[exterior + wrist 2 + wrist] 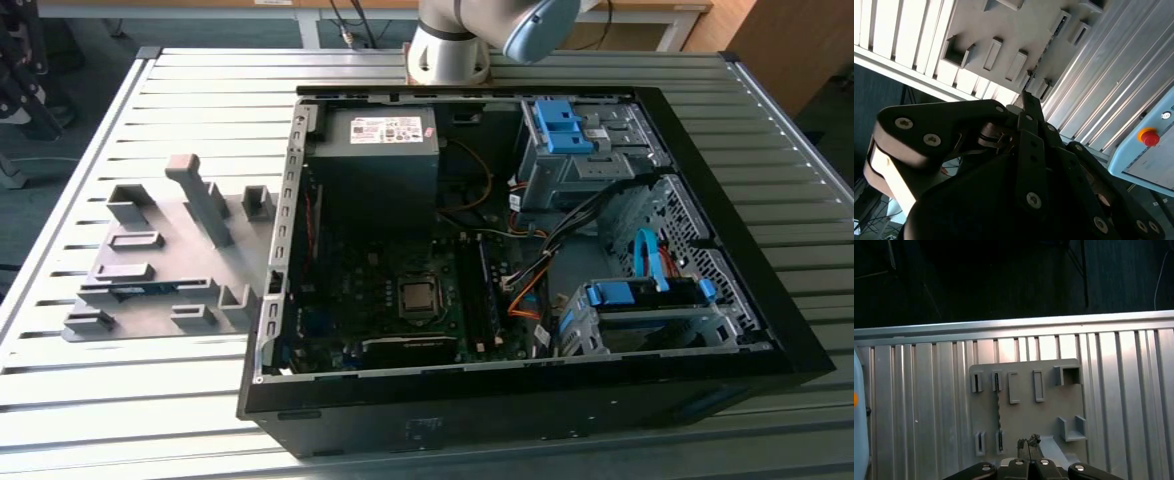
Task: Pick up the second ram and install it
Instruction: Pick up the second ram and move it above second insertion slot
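Closest to my wrist cameras is the pincer [1029, 442], black, fingers pressed together with nothing between them. The second wrist view shows the same pincer [1026, 102], two fingers flat against each other down to the tip.

Under it I see the table [174, 420], ribbed aluminium slats running lengthwise. Past the table edge the floor is dark, with a few cables trailing, and there is wood-coloured furniture along the back of the room in the exterior view.

Counting now. One computer case [534, 400], black, lying open with its motherboard [387, 290] showing. One power supply [380, 135] sits at the far end of the case, and there are two blue drive brackets, one by the arm's base [561, 125] and one nearer the camera [641, 292]. One grey fixture plate [180, 250] lies on the slats to the exterior view's left of the case, studded with slotted blocks. One red stop button [1149, 136] sits on a pale blue panel. One arm base [447, 50] stands behind the case.

One second ram [998, 410] stands on its long edge in the fixture plate, held by a slot at each end. It is off to one side of my fingertips, well below them and not touching, and the pincer hangs over the same plate.
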`<state>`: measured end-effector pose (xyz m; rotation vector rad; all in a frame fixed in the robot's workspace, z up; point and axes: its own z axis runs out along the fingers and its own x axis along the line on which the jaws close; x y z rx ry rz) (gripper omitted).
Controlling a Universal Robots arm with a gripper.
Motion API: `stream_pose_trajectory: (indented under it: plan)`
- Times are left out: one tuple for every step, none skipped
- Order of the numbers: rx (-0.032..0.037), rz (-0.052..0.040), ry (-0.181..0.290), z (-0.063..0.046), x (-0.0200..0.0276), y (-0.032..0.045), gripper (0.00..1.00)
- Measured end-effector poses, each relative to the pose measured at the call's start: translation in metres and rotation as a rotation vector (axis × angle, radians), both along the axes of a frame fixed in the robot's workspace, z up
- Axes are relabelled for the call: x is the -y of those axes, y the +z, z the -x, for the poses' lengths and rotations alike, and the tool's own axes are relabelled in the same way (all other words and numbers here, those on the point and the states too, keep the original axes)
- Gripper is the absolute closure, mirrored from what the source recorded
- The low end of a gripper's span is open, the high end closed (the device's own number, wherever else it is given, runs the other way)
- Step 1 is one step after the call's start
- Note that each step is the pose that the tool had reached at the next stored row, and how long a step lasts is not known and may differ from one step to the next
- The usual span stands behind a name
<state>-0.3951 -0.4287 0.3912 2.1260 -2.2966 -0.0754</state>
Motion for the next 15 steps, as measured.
stream_pose_trajectory:
  plan:
    - [0.0000,0.0000,0.009,0.0000,0.0000,0.0000,0.89]
    - [0.0000,0.0000,0.012,0.0000,0.0000,0.0000,0.89]
    - [-0.0001,0.0001,0.012,0.0000,0.0000,0.0001,0.89]
    - [-0.0002,0.0002,0.012,0.0000,0.0000,0.0001,0.89]
    - [-0.0001,0.0001,0.012,0.0000,0.0000,0.0001,0.89]
    - [-0.0001,0.0001,0.012,0.0000,0.0000,0.0001,0.89]
    - [-0.0001,0.0001,0.012,0.0000,0.0000,0.0001,0.89]
    - [-0.0001,0.0001,0.012,0.0000,0.0000,0.0001,0.89]
    - [-0.0001,0.0001,0.013,0.0000,0.0000,0.0001,0.89]
    - [-0.0001,0.0001,0.013,0.0000,0.0000,0.0001,0.89]
    - [-0.0001,0.0001,0.013,0.0000,0.0000,0.0001,0.89]
    - [-0.0001,0.0001,0.013,0.0000,0.0000,0.0001,0.89]
    - [-0.0001,0.0001,0.013,0.0000,0.0000,0.0001,0.89]
    - [-0.0001,0.0001,0.013,0.0000,0.0000,0.0001,0.89]
    - [-0.0001,0.0001,0.013,0.0000,0.0000,0.0001,0.89]
